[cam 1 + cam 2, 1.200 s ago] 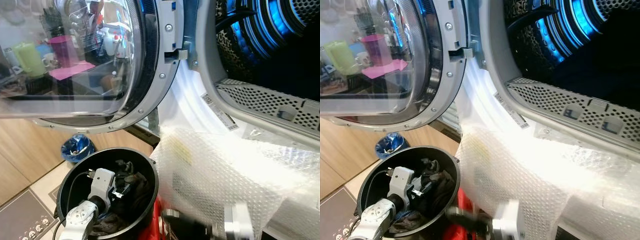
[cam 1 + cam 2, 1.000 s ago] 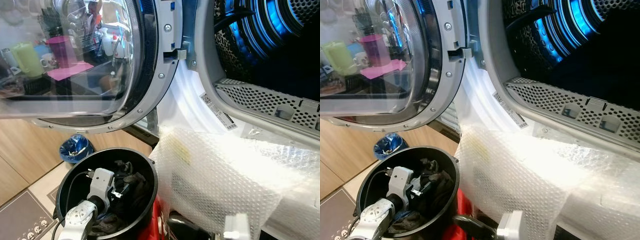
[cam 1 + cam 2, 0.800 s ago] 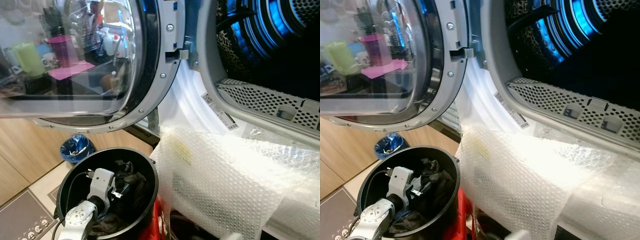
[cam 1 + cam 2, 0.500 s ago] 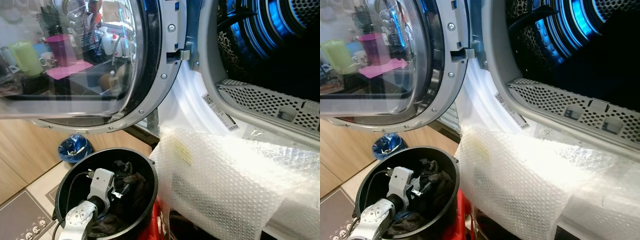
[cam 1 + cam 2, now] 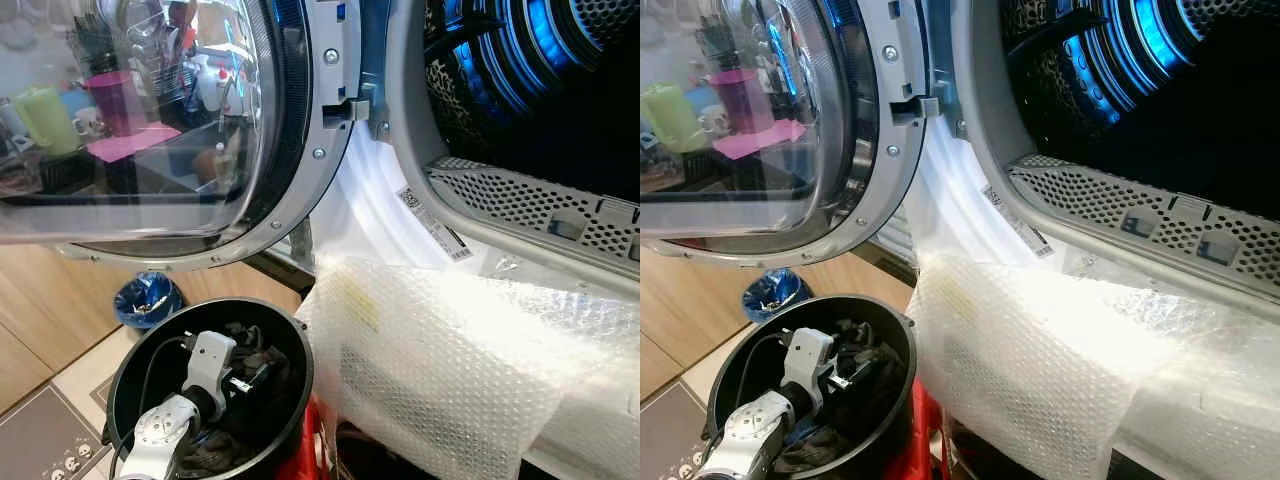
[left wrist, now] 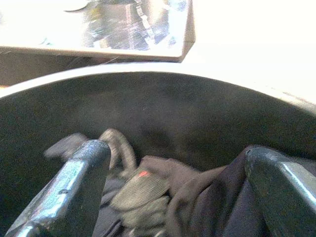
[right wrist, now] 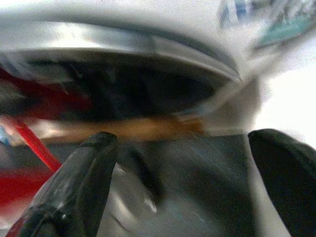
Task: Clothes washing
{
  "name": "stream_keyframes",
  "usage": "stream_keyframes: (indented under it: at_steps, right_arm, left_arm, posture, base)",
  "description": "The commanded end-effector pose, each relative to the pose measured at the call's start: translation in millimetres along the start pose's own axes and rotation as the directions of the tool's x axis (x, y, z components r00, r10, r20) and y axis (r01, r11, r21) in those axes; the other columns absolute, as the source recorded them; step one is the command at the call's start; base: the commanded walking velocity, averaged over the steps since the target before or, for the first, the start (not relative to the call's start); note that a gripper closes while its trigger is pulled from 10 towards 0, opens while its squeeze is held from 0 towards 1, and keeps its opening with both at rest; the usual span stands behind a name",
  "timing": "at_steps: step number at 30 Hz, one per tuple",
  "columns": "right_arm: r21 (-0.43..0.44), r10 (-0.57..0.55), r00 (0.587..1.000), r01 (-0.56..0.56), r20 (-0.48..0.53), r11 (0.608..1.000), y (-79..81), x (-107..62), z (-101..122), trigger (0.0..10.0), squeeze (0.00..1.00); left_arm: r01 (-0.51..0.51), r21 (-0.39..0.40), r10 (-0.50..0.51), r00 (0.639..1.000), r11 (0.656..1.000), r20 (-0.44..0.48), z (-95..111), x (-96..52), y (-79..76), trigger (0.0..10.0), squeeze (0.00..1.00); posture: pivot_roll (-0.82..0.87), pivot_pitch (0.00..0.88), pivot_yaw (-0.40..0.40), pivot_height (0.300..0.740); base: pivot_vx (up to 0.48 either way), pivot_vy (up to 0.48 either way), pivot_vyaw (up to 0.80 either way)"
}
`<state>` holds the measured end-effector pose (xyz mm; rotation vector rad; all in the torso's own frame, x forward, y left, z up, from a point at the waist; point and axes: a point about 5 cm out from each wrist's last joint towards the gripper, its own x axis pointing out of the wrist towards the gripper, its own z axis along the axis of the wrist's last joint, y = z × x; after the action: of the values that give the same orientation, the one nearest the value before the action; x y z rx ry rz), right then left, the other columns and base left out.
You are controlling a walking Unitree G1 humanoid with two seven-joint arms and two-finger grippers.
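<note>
Compared with 1.2 s ago: my right arm's white wrist block and dark forearm, then visible low in front of the bubble wrap, are gone from the head views. The whole scene has also slid slightly, so my head camera moved; the objects did not. The left arm sits in the bucket much as before, its wrist a touch higher.

Materials: the washing machine door (image 5: pixel 180 130) is a domed glass bowl in a grey riveted ring, swung open to my left and reflecting kitchen clutter. The drum (image 5: pixel 540 80) is dark perforated metal, lit blue. A crinkled sheet of bubble wrap (image 5: pixel 440 370) drapes over the machine's front below the opening. The black bucket (image 5: pixel 296 385) is round, smooth plastic, standing on the floor just left of the wrap. A small blue bag (image 5: pixel 148 298) lies behind it.

The clothes (image 6: pixel 163 197), dark and grey knitted fabric, lie crumpled in the bucket's bottom.

Left gripper (image 6: pixel 173 187): reaching down into the bucket, fingers spread wide above the clothes, holding nothing.

Right gripper (image 7: pixel 182 182): fingers wide apart, empty; its view is blurred, showing a dark rim and red streaks.
</note>
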<state>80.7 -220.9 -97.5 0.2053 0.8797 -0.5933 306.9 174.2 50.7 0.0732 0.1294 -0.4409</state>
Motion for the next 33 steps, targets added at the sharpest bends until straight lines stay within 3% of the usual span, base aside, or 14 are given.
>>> stream_keyframes:
  at_steps: [1,7,8,12,15,17,18,19,23,27,28,33]
  right_arm:
    - [-0.199,-0.062,0.988,0.033,-0.142,0.979,-4.1,-8.2,-32,10.0,0.0]
    - [-0.287,-0.059,0.959,-0.024,-0.279,0.958,4.3,-18.1,-58,10.0,0.0]
    - [-0.308,-0.038,0.96,-0.051,-0.277,0.95,12.4,-19.3,-59,10.0,0.0]
    - [-0.309,-0.038,0.959,-0.052,-0.281,0.95,17.5,-19.5,-60,10.0,0.0]
    - [-0.338,-0.029,0.958,-0.072,-0.284,0.938,22.2,-18.0,-58,10.0,0.0]
    - [-0.363,-0.021,0.959,-0.087,-0.281,0.928,23.7,-16.2,-56,10.0,0.0]
    - [-0.365,-0.018,0.96,-0.089,-0.28,0.927,24.2,-15.7,-55,10.0,0.0]
    - [-0.366,-0.018,0.96,-0.09,-0.28,0.926,24.4,-15.5,-54,10.0,0.0]
    - [-0.403,-0.007,0.964,-0.104,-0.264,0.909,25.6,-12.1,-49,10.0,0.0]
    - [-0.408,-0.005,0.966,-0.103,-0.257,0.907,27.3,-10.5,-46,10.0,0.0]
    - [-0.414,-0.002,0.967,-0.107,-0.254,0.904,28.2,-9.8,-45,10.0,0.0]
    - [-0.434,0.007,0.967,-0.12,-0.253,0.893,30.9,-9.2,-44,10.0,0.0]
  left_arm:
    - [0.011,-0.008,-0.011,1.0,1.0,0.004,1,-4.0,2.6,10.0,0.0]
    - [-0.026,0.007,0.026,0.998,1.0,0.053,12,-13.1,13.0,10.0,0.0]
    - [-0.067,0.002,0.067,0.994,0.998,0.086,20,-23.1,23.1,10.0,0.0]
    - [-0.115,-0.027,0.117,0.986,0.993,0.115,31,-36.9,36.6,10.0,0.0]
    - [0.008,-0.009,-0.007,0.998,1.0,0.058,38,-45.5,40.9,10.0,0.0]
    - [0.165,0.084,-0.162,0.986,0.983,-0.049,44,-50.0,45.2,10.0,0.0]
    - [0.195,0.106,-0.189,0.98,0.975,-0.07,45,-51.2,46.3,10.0,0.0]
    - [0.208,0.114,-0.2,0.977,0.971,-0.081,46,-52.4,46.4,10.0,0.0]
    - [0.314,0.267,-0.259,0.94,0.911,-0.223,59,-53.3,62.4,10.0,0.0]
    - [0.358,0.297,-0.281,0.92,0.885,-0.272,60,-48.4,63.5,10.0,0.0]
    - [0.406,0.273,-0.328,0.9,0.872,-0.289,58,-41.3,59.3,10.0,1.0]
    - [0.531,0.192,-0.446,0.821,0.825,-0.355,52,-21.9,44.0,10.0,1.0]
  posture:
    - [0.02,0.081,0.1,0.74]
    - [0.03,0.088,0.104,0.74]
    - [0.05,0.089,0.106,0.74]
    - [0.08,0.093,0.104,0.74]
    - [0.09,0.095,0.097,0.74]
    - [0.11,0.097,0.089,0.74]
    - [0.11,0.097,0.089,0.74]
    - [0.11,0.097,0.089,0.74]
    - [0.11,0.096,0.086,0.74]
    - [0.11,0.091,0.083,0.74]
    - [0.11,0.091,0.078,0.74]
    - [0.08,0.087,0.068,0.74]
  base:
    - [0.0,0.0,0.0]
    - [0.0,0.0,0.0]
    - [0.0,0.0,0.0]
    - [0.0,0.0,0.0]
    - [0.0,0.0,0.0]
    - [0.0,0.0,0.0]
    - [0.0,0.0,0.0]
    - [0.0,0.0,0.0]
    - [0.0,0.0,0.0]
    - [0.0,0.0,0.0]
    - [0.0,0.0,0.0]
    - [0.0,0.0,0.0]
